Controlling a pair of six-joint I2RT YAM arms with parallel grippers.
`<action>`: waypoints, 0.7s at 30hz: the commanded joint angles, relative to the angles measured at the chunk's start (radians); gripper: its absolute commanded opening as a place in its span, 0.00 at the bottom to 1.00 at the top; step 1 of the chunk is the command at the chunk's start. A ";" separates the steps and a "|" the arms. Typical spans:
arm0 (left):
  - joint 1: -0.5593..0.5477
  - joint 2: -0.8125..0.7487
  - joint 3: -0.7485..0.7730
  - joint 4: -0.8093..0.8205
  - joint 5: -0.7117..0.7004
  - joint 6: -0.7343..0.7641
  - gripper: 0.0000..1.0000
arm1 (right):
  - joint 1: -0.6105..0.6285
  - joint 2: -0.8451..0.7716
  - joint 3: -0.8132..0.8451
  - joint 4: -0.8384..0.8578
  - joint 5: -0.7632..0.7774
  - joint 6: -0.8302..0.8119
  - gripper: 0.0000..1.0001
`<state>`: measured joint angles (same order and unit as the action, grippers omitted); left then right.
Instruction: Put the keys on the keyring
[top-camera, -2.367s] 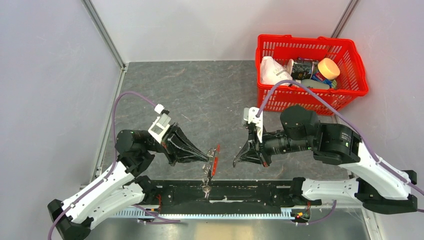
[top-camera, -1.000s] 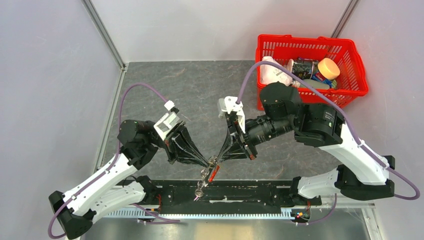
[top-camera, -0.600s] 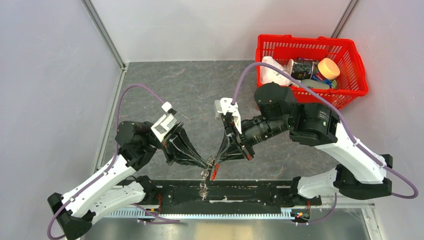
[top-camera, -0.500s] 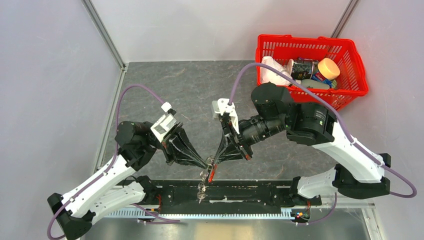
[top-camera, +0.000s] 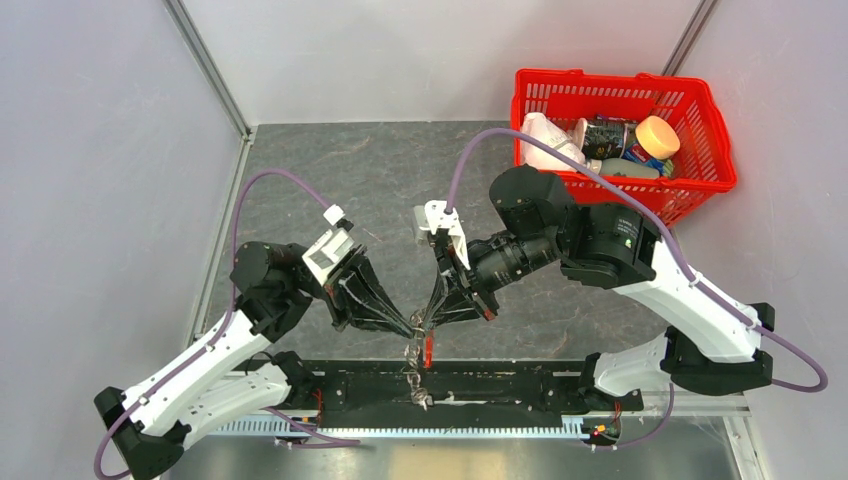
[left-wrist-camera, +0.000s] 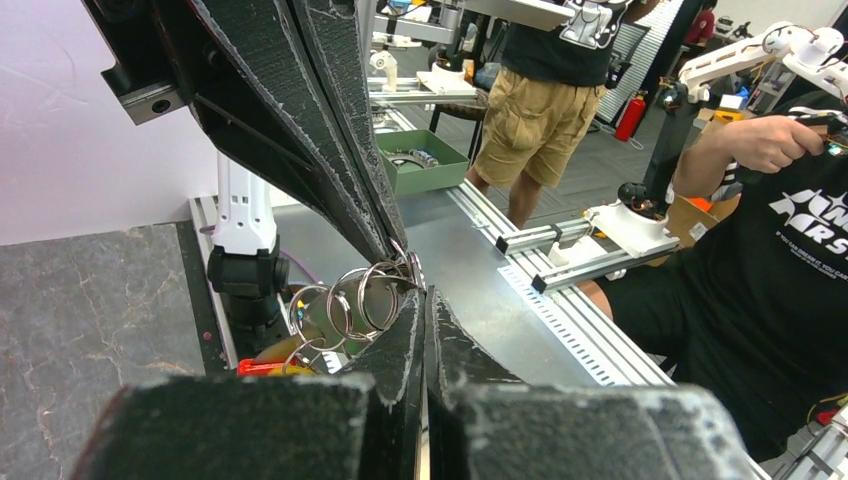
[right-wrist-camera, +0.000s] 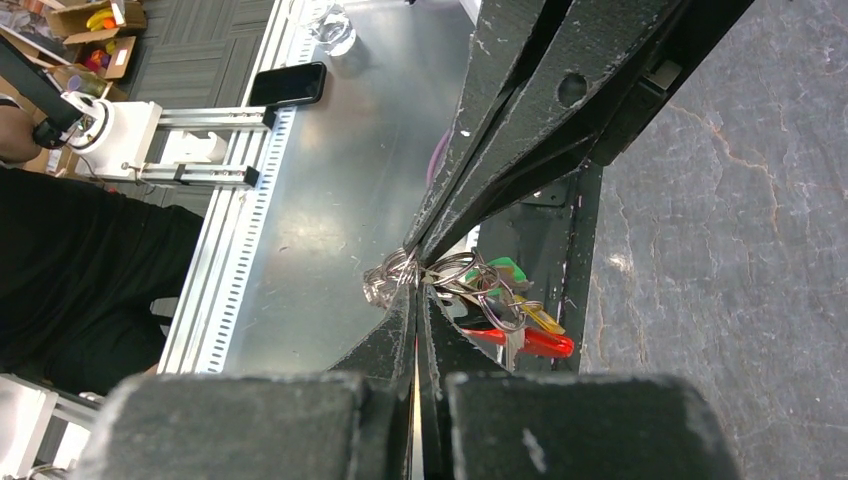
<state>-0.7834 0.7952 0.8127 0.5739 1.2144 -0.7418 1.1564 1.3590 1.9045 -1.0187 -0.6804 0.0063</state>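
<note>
Above the near edge of the desk (top-camera: 400, 180), the left tool (top-camera: 413, 326) and right tool (top-camera: 428, 318) both clamp tightly onto the dangling keyring (left-wrist-camera: 362, 297).

The top view looks steeply down from above and behind the arm bases, taking in the whole table (top-camera: 380, 180). The wrist views sit close behind the left pincer (left-wrist-camera: 422, 297) and right pincer (right-wrist-camera: 415, 292), each looking along it past the table's near edge. All three views share the keyring (top-camera: 428, 350) where the tips meet.
</note>
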 joint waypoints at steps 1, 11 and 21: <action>-0.007 -0.016 0.043 -0.004 -0.008 0.047 0.02 | -0.002 -0.003 0.005 0.020 -0.036 -0.034 0.00; -0.007 -0.027 0.043 -0.032 -0.036 0.074 0.02 | -0.001 -0.024 -0.021 0.021 -0.070 -0.045 0.00; -0.007 -0.038 0.039 -0.054 -0.075 0.093 0.02 | -0.001 -0.045 -0.045 0.037 -0.088 -0.055 0.00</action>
<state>-0.7834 0.7734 0.8127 0.5156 1.1900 -0.6907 1.1561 1.3468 1.8648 -1.0172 -0.7368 -0.0284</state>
